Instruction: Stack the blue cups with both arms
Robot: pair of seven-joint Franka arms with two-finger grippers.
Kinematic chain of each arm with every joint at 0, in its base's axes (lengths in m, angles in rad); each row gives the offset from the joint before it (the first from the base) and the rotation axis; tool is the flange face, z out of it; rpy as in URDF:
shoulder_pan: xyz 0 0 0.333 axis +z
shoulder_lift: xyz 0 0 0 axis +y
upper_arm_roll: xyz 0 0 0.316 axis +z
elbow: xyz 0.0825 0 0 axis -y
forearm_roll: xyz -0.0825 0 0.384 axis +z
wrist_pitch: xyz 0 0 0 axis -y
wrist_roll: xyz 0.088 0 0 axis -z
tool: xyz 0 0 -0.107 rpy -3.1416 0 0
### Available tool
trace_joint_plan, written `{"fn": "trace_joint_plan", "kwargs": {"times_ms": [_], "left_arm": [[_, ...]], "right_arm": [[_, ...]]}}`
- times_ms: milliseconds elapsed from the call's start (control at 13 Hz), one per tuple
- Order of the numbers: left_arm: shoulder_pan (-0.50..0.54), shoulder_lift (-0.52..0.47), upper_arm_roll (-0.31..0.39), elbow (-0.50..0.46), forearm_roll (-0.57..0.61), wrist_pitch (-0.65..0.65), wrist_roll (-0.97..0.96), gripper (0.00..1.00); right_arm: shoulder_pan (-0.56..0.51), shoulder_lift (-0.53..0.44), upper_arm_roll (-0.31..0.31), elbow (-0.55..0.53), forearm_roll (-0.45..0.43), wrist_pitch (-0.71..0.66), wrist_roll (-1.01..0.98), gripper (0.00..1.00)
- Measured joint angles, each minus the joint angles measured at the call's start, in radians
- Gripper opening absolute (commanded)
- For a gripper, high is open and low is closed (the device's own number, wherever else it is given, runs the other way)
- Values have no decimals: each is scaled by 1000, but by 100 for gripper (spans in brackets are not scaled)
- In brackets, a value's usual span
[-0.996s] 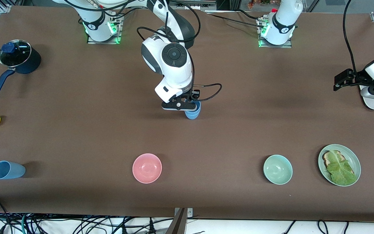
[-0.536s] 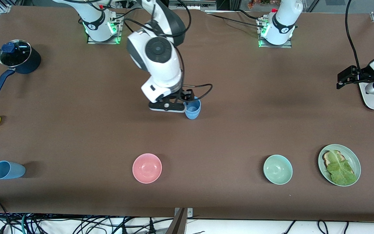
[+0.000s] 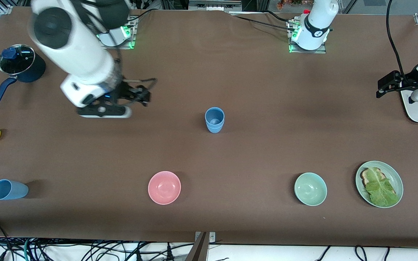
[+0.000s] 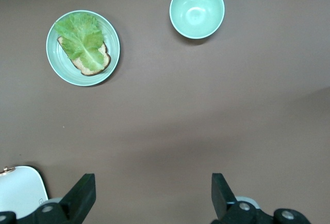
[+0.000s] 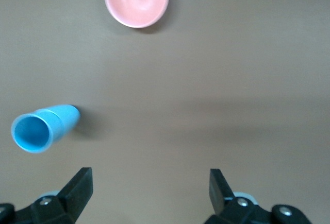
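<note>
Your right gripper [image 3: 136,96], fingers spread and empty, hangs over the worktop's right-arm end, the left gripper [image 3: 385,85] waits likewise spread at the left-arm edge; the tipped blue cup [image 3: 8,189] could roll when grasped, missing the upright blue cup [image 3: 214,120] mid-table.

Robotics lab: bolted arm bases [image 3: 308,34], brown test table [image 3: 267,108], loose cables [image 3: 85,250]

Right tool [image 3: 136,98], jaws spread, hangs at ten o'clock above the bench; left tool [image 4: 149,195] waits open at three o'clock.
</note>
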Motion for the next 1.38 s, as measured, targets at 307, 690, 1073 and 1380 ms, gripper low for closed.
{"fn": "trace_joint_plan", "kwargs": {"times_ms": [307, 690, 1073, 1380], "left_arm": [[0, -2, 7, 14, -4, 0, -64, 99], [-5, -2, 7, 15, -4, 0, -154, 99], [-9, -2, 7, 15, -4, 0, -195, 99], [-9, -1, 7, 15, -4, 0, -198, 99]], "right_arm": [[-162, -114, 1, -33, 0, -126, -174, 100], [-310, -179, 0, -74, 0, -163, -350, 100], [-308, -181, 10, -93, 0, -164, -336, 100], [-294, -174, 17, -93, -9, -163, -290, 100]]}}
